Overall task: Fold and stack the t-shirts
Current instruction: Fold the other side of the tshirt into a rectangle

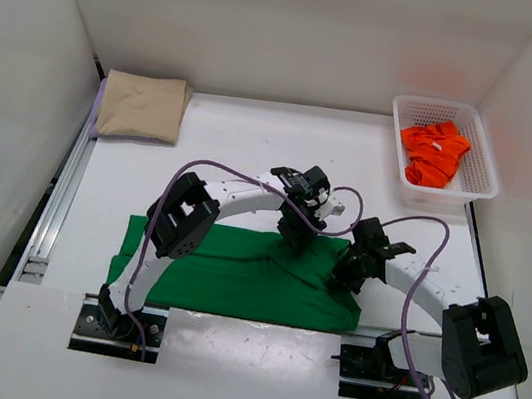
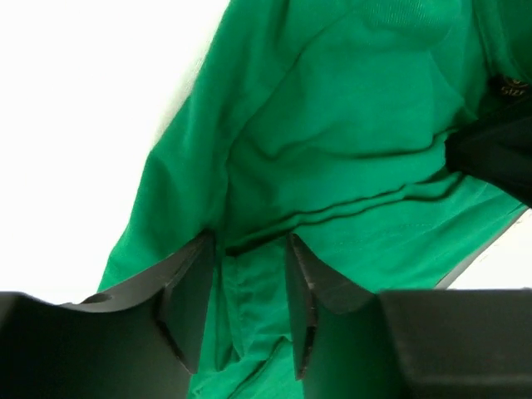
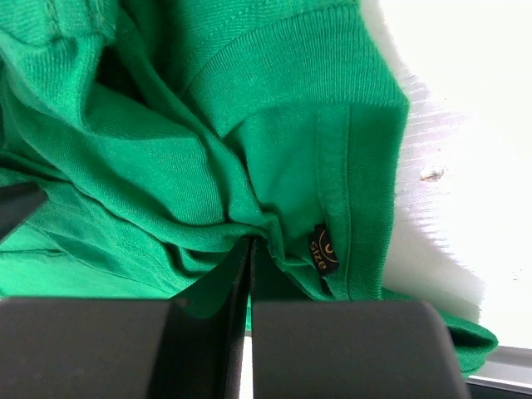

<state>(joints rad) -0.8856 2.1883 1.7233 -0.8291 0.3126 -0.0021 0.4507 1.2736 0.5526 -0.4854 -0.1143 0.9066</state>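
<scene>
A green t-shirt [image 1: 224, 274] lies partly folded across the near middle of the table. My left gripper [image 1: 293, 236] is down on its far edge; in the left wrist view the gripper [image 2: 249, 241] stands open, straddling a raised fold of green cloth [image 2: 332, 125]. My right gripper [image 1: 343, 278] is at the shirt's right end; in the right wrist view the gripper [image 3: 251, 243] is shut, pinching green cloth [image 3: 166, 150] by the collar near a black size label [image 3: 322, 248]. A folded tan t-shirt [image 1: 141, 106] lies at the far left, with a lavender edge [image 1: 98, 102] under it. An orange-red t-shirt [image 1: 432, 153] is crumpled in the basket.
The white lattice basket [image 1: 486, 153] stands at the far right corner. White walls close in the table on three sides. A metal rail [image 1: 51, 216] runs along the left edge. Purple cables [image 1: 424, 225] loop above both arms.
</scene>
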